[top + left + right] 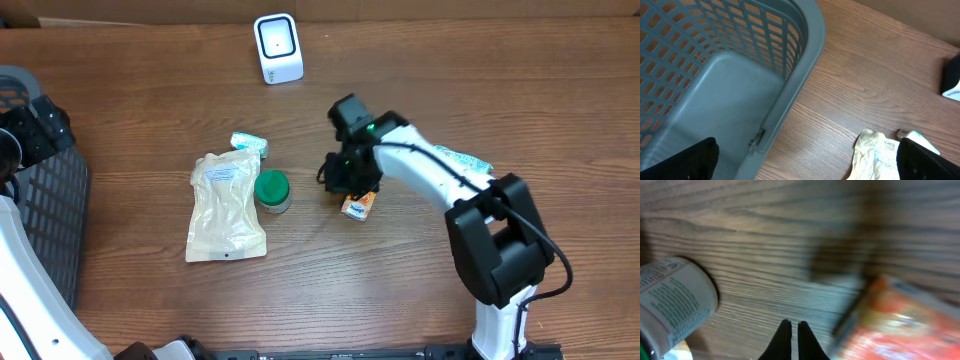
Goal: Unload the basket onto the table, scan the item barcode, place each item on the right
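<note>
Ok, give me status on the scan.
Left gripper open by basket. Right gripper shut, empty; orange packet beside it on table. Green-lidded jar close by.

Brown wood-grain table (450, 90) with a dull sheen, grey moulded plastic basket (805, 60) with smooth lattice walls, glossy orange packet (900, 325), crinkled cream plastic pouch (225, 210), jar (275, 203) with green plastic lid (270, 185) and printed label (670, 300), smooth white plastic scanner (277, 47)
</note>
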`<act>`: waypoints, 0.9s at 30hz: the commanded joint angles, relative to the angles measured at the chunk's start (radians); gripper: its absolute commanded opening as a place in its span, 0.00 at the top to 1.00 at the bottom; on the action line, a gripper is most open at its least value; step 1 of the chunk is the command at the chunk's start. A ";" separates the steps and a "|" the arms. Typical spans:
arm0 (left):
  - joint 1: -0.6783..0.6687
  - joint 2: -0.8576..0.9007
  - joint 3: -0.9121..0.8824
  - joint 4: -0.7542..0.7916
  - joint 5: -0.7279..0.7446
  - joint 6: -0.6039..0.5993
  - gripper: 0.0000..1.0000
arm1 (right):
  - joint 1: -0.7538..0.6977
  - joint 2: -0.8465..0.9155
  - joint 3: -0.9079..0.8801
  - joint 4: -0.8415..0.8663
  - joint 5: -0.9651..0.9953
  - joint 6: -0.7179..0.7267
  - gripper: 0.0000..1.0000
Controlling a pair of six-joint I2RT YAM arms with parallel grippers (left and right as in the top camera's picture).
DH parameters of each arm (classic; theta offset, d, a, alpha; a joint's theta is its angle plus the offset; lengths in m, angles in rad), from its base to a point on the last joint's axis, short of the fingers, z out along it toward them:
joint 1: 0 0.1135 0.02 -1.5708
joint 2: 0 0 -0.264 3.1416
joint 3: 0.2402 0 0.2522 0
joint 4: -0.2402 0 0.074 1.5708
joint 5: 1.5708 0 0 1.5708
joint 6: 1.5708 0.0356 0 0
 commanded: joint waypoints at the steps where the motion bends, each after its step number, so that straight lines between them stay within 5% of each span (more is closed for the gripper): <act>1: 0.000 -0.008 0.021 0.004 -0.006 0.012 0.00 | 0.030 0.005 -0.040 0.030 0.005 0.086 0.96; 10: 0.000 -0.008 0.021 0.004 -0.006 0.012 0.01 | 0.006 0.005 -0.044 -0.093 0.098 0.070 0.96; 27: 0.000 -0.008 0.021 0.004 -0.006 0.012 0.00 | -0.153 -0.057 0.076 -0.249 0.068 -0.196 0.96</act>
